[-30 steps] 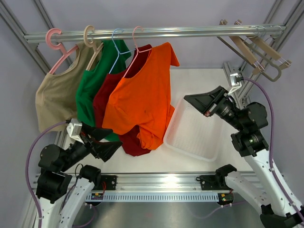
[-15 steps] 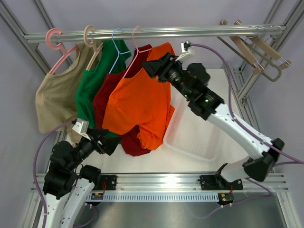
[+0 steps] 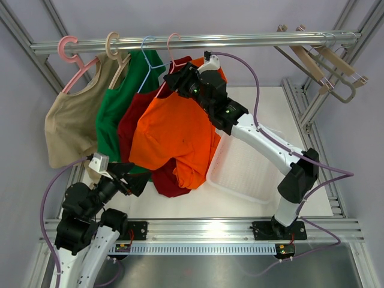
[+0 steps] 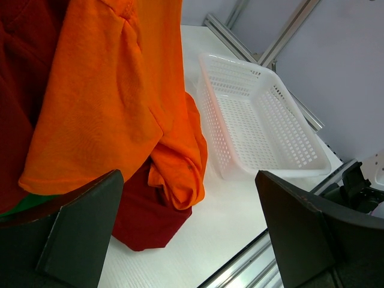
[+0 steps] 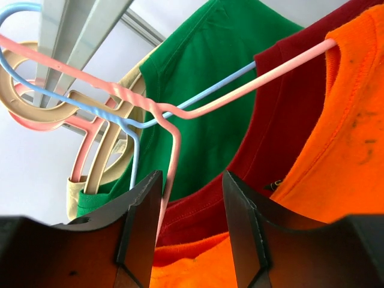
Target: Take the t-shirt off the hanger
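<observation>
Orange t-shirt (image 3: 174,135) on pink hanger (image 5: 174,157), hanger's wire arm between the parted, ungripping right fingers (image 5: 141,228); advise closing on wire alone, clear of fabric; left fingers (image 4: 78,234) spread empty, shirt hem just ahead.

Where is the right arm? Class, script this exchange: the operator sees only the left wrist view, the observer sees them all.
Observer: The right gripper is up near the rail, at the collar of the orange t-shirt.
Operator: Gripping anything?
Observer: No; its fingers are open, with the wire of the pink hanger between them.
Operator: Other garments?
Observer: A beige top hangs furthest left.
</observation>
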